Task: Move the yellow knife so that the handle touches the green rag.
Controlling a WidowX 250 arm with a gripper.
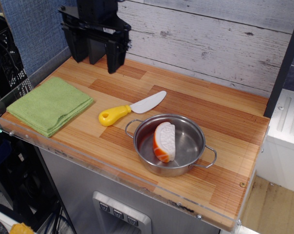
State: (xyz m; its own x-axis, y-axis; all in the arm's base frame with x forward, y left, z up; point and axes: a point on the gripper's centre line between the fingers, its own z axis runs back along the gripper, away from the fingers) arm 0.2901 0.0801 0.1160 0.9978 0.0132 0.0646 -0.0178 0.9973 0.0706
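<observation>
The yellow knife [132, 108] lies flat near the middle of the wooden table, white blade pointing back right. Its handle [113, 115] points front left, a short gap away from the green rag [49, 105], and does not touch it. The rag lies folded at the table's left front corner. My gripper [95, 66] hangs above the back left of the table, behind the knife and the rag. It is open, fingers [114, 58] wide apart, with nothing between them.
A steel pot [195, 146] with two handles stands just right of the knife's handle and holds an orange and white toy food piece [165, 141]. A dark post [283, 63] stands at the back right. A clear plastic lip [20, 134] edges the table's front.
</observation>
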